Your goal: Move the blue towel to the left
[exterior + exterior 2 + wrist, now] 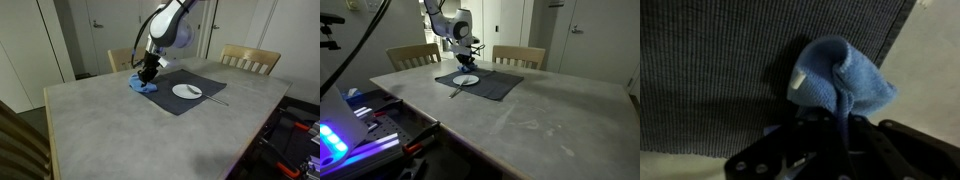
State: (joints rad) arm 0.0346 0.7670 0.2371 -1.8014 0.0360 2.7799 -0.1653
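- The grey worktop (90, 120) fills most of both exterior views, and its wide near part lies bare.
- In an exterior view a wooden chair (122, 58) stands at the far edge, just behind the arm.
- The blue towel (142, 86) lies bunched in a small heap at the left corner of the dark placemat (195, 100), partly on the worktop.
- The hand (148, 73) comes straight down onto the towel, with the heap directly under and around its tips.
- In the wrist view the towel (850, 80) sits over the placemat's (720, 70) edge. A narrow fold of it runs down into the hand (843, 130) at the bottom of the frame.
- The hand is pressed together on that fold, pinching the towel.
- A small white tag (798, 83) shows on the towel's left side in the wrist view.
- A white plate (187, 91) rests on the placemat to the right of the towel, apart from it.
- A thin utensil (216, 99) lies with its head on the plate and its handle out over the placemat's edge.
- The other wooden chair (250, 60) stands at the far right edge.
- In an exterior view from the opposite side, the hand (467, 56) hangs at the placemat's (495, 86) far edge beyond the plate (466, 80). The towel shows as a small blue bunch there.
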